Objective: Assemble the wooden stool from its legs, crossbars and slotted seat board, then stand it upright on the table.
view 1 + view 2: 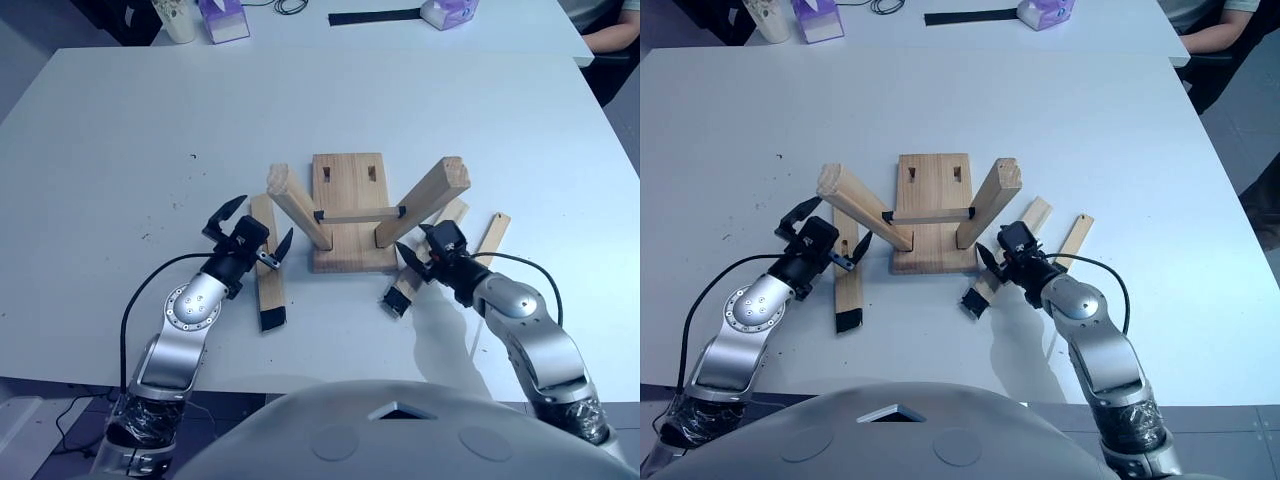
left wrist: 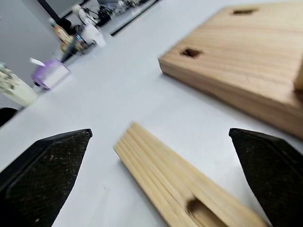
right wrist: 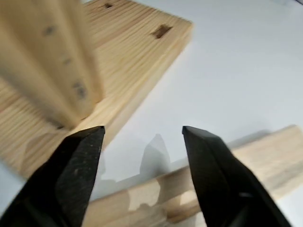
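We are looking down at a white table (image 1: 120,150). Close to us, our left claw (image 2: 161,134) is hanging wide open over a loose leg (image 1: 268,290) that is lying flat. Our right claw (image 3: 143,128) is open too, holding nothing, just above a second loose leg (image 1: 402,295). A thin stick (image 1: 492,232) is lying beside it. Just past the claws, the seat board (image 1: 348,180) is lying flat. A left leg (image 1: 298,205) and a right leg (image 1: 425,200) are sticking up from it, leaning outward, with a crossbar (image 1: 360,214) joining them. Far back, a tissue box (image 1: 224,18) and a cup (image 1: 178,18) are sitting.
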### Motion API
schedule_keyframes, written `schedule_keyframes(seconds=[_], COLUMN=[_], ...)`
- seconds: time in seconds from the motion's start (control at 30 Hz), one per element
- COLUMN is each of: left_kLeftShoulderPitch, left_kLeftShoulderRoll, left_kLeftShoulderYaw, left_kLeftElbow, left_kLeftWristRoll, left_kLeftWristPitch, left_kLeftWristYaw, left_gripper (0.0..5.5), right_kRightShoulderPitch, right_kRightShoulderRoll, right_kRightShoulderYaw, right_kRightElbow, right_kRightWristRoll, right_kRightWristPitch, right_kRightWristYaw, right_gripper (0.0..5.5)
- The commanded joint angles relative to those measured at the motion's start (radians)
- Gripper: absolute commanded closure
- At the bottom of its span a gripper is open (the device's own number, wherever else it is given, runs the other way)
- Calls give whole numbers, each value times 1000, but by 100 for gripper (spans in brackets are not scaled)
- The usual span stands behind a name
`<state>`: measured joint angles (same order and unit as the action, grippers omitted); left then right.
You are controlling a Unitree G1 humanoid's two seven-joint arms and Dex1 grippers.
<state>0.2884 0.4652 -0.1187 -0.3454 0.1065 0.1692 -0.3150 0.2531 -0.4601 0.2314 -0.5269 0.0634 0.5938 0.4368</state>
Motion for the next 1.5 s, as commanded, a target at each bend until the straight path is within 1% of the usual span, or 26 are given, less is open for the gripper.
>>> schedule_keyframes(seconds=[0.03, 0.23, 0.33, 0.5, 0.63, 0.8, 1.0, 1.13, 1.23, 1.37, 1.5], left_kLeftShoulderPitch=[16, 30, 28, 9, -1, -30, -88, -124, -194, -303, -385], left_kLeftShoulderRoll=[34, 64, 77, 93, 115, 140, 146, 116, 74, 31, 12], left_kLeftShoulderYaw=[-34, -33, -24, -17, -9, 8, 12, 18, 15, 15, 8], left_kLeftElbow=[68, 165, 216, 331, 436, 486, 524, 452, 366, 299, 289], left_kLeftWristRoll=[43, 72, 82, 92, 106, 101, 99, 50, 7, -13, -15], left_kLeftWristPitch=[-28, -66, -80, -109, -159, -187, -195, -182, -139, -75, -55], left_kLeftWristYaw=[-39, -49, -47, -45, -29, -30, -21, -39, -52, -65, -82], left_gripper=[10, 10, 10, 10, 10, 10, 10, 10, 10, 10, 10], right_kRightShoulderPitch=[16, 1, -17, -22, -21, -17, -35, -43, -57, -68, -73], right_kRightShoulderRoll=[-114, -198, -199, -188, -187, -182, -147, -128, -133, -167, -214], right_kRightShoulderYaw=[-19, -81, -100, -120, -134, -145, -131, -113, -90, -65, -41], right_kRightElbow=[78, 187, 230, 286, 322, 321, 274, 201, 161, 130, 109], right_kRightWristRoll=[-26, -28, -25, -27, -31, -28, -19, 18, 19, 7, -17], right_kRightWristPitch=[-78, -182, -210, -242, -266, -272, -246, -197, -177, -161, -160], right_kRightWristYaw=[81, 141, 143, 134, 129, 122, 117, 149, 171, 214, 261], right_gripper=[338, 428, 481, 549, 549, 549, 549, 549, 549, 549, 549])
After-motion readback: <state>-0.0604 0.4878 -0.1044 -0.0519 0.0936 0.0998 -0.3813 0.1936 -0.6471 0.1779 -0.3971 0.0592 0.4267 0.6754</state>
